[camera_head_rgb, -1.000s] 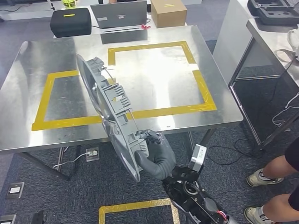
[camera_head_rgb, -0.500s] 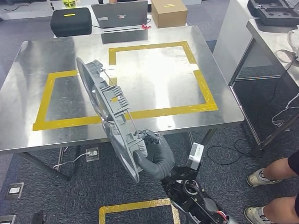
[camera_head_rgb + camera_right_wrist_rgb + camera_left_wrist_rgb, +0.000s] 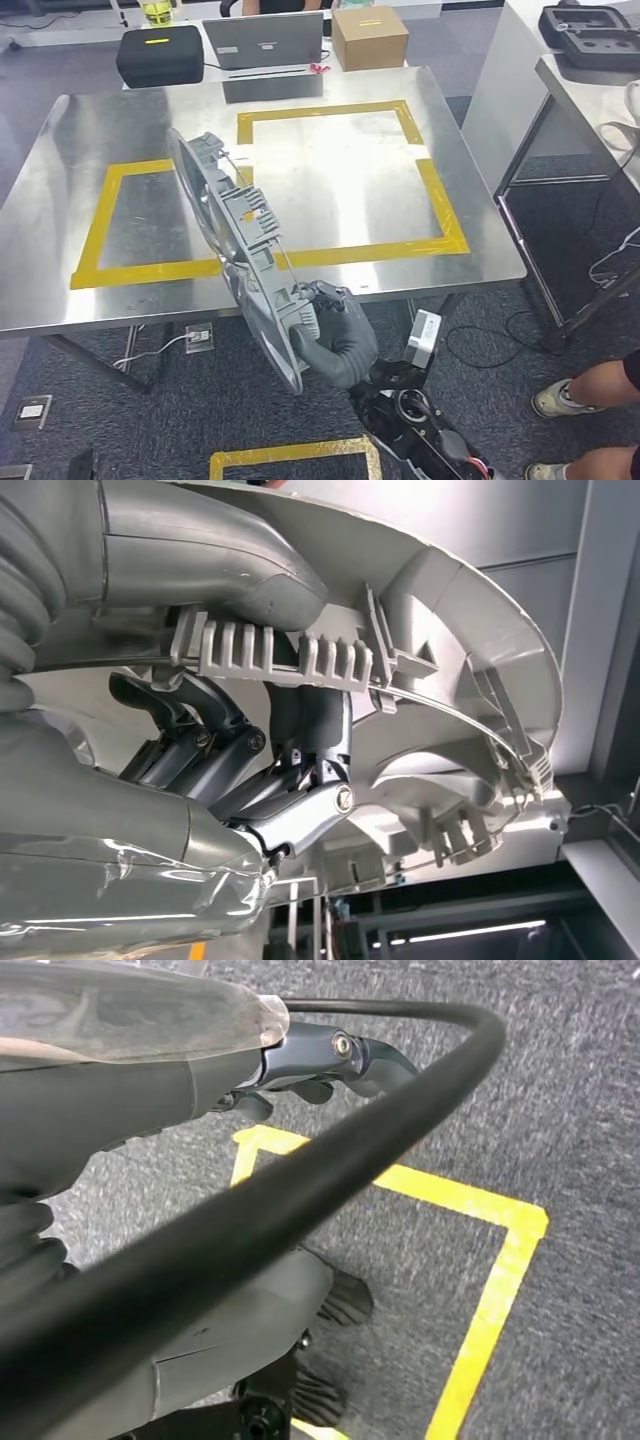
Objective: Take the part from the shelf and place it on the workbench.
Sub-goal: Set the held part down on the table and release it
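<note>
The part (image 3: 234,245) is a long grey plastic moulding with ribs and clips. My right hand (image 3: 336,345) grips its near end, and the part slants up and leftward over the front edge of the steel workbench (image 3: 355,180). In the right wrist view, the thumb and dark fingers (image 3: 226,745) clamp the part's (image 3: 453,630) ribbed edge. My left hand (image 3: 317,1055) hangs low over the carpet, with its dark fingers curled and nothing in them.
Yellow tape marks two rectangles (image 3: 438,200) on the workbench. A black case (image 3: 160,55), a laptop (image 3: 264,40) and a cardboard box (image 3: 370,35) stand along its far edge. A second bench (image 3: 589,90) stands at the right. A person's shoes (image 3: 562,400) are on the floor nearby.
The whole view has shifted slightly down, so the camera has tilted up slightly. The part stays in my right hand at the same slant.
</note>
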